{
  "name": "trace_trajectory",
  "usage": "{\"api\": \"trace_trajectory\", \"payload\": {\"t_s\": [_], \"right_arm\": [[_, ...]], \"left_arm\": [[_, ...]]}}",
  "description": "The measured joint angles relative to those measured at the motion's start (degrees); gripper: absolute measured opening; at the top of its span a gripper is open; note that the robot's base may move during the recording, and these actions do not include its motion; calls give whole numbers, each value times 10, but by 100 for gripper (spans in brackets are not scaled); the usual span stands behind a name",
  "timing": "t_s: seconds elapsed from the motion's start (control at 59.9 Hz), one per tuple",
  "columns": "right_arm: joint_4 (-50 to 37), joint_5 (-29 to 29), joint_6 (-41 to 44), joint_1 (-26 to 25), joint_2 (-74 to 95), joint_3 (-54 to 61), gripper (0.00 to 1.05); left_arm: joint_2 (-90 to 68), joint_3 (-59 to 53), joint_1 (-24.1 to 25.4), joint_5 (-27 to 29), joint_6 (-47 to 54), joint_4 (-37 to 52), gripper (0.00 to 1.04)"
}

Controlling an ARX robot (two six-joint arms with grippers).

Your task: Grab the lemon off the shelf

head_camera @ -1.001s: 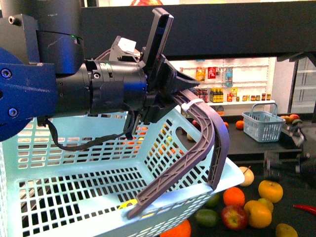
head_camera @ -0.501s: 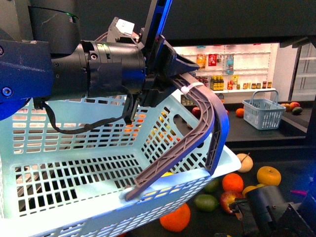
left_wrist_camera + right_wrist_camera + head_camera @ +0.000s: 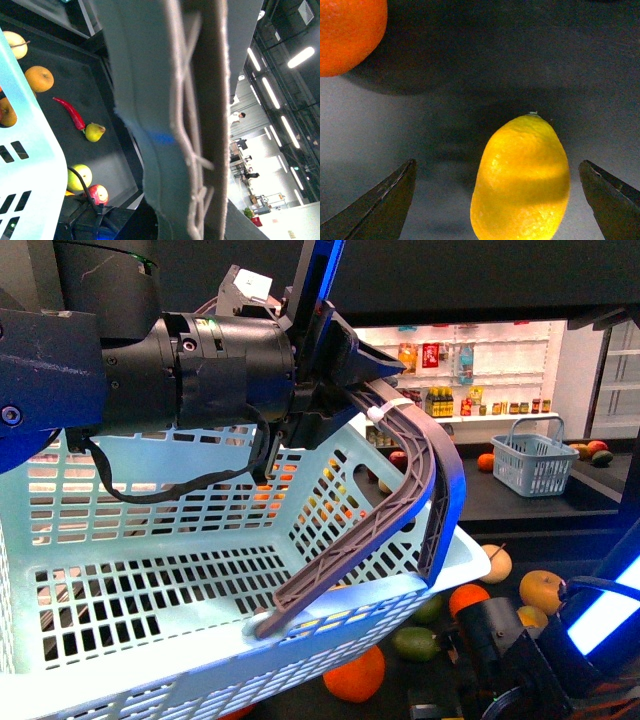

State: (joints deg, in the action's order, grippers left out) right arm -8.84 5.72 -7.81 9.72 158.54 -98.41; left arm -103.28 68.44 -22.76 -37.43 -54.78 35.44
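Black shelf (image 3: 470, 60) | lemon (image 3: 520, 182) bright yellow, oval | right end effector (image 3: 496, 161) wide | left end effector (image 3: 345, 370) holding basket handle (image 3: 425, 470)

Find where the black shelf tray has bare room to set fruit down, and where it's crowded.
Bare tray lies between the orange and the lemon. Another free patch runs from the red chili to the tray's edge. It is crowded beside the light-blue basket, around the green fruit.
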Motion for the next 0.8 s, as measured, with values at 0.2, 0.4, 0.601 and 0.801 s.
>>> {"api": "trace_trajectory", "payload": {"t_s": [0.2,0.4,0.601,0.801], "right_arm": [[15,9,0,2,29,-28,97],[21,12,-1,-2,46,-42,97],[25,12,-1,-3,53,-56,91],[34,16,-1,-5,54,-61,61]], "left_arm": [[0,0,0,0,0,0,9],[0,0,0,0,0,0,9],[0,0,0,0,0,0,9],[0,0,0,0,0,0,9]]}}
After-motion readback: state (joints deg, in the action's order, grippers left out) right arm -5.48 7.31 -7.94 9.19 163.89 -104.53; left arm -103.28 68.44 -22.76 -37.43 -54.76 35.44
